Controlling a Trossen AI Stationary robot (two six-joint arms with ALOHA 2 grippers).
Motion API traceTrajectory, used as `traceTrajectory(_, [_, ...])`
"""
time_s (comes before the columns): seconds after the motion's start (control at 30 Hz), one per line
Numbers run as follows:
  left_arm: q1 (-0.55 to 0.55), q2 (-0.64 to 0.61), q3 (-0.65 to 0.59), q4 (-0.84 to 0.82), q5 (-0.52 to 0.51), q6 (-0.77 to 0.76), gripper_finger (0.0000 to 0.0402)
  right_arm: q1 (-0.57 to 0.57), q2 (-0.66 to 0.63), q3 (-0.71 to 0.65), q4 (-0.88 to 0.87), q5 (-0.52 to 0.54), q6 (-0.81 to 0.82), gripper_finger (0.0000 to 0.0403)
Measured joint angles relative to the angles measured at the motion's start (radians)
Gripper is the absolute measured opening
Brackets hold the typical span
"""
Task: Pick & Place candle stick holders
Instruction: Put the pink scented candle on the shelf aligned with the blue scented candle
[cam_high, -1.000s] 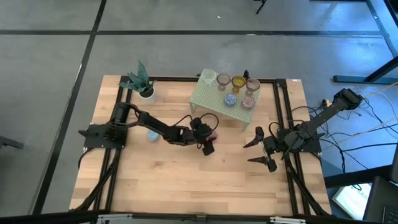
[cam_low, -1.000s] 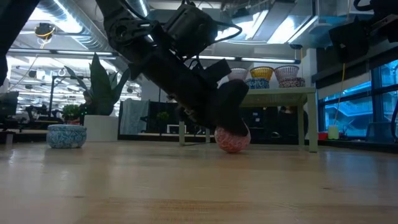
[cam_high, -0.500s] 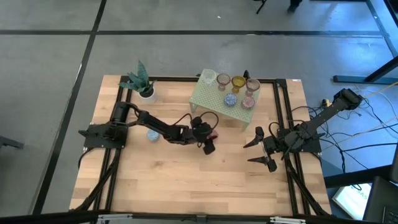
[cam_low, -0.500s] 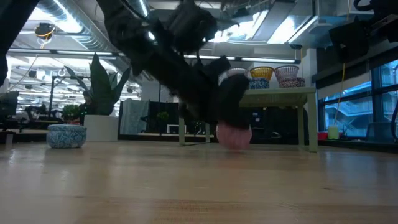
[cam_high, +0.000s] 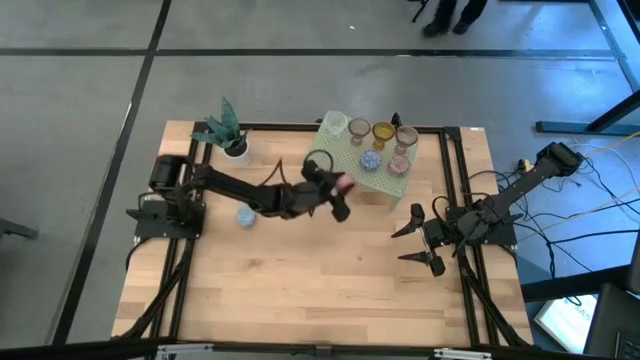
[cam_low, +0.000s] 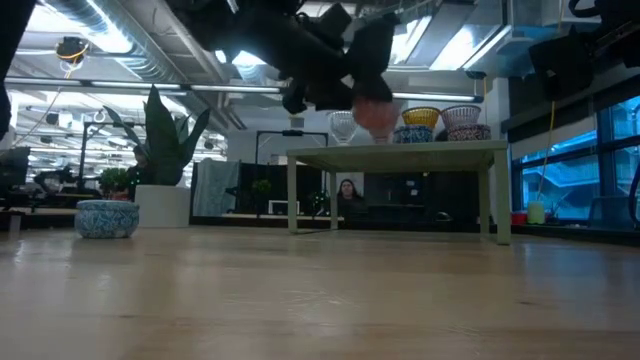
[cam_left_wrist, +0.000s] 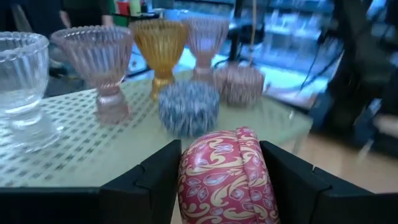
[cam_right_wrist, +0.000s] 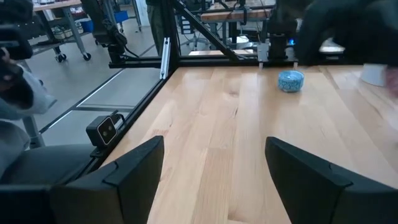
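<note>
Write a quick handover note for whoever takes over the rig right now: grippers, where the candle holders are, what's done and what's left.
Left gripper: shut on the red patterned holder, held in the air at the front edge of the green rack, not yet set down.
Right gripper: open, waiting over the table's right side.
On the rack: clear holder, pink holder, amber holder, another pink stemmed one, a low blue one and a low pinkish one.
Still on the table: blue holder, near the left arm's base.
Left: place the red one on the rack, then probably fetch the blue one.
</note>
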Motion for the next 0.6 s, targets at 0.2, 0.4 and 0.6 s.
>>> traceTrajectory(0.2, [0.095, 0.031, -0.001, 0.081, 0.114, -0.111, 0.0196, 0.000, 0.000, 0.000, 0.001, 0.000, 0.000, 0.0283])
traceTrajectory(0.4, [0.159, 0.043, 0.000, 0.124, 0.139, -0.147, 0.0196, 0.000, 0.000, 0.000, 0.003, 0.000, -0.002, 0.0283])
traceTrajectory(0.6, [0.196, 0.043, 0.000, 0.121, 0.187, -0.151, 0.0196, 0.000, 0.000, 0.000, 0.003, 0.000, -0.008, 0.0283])
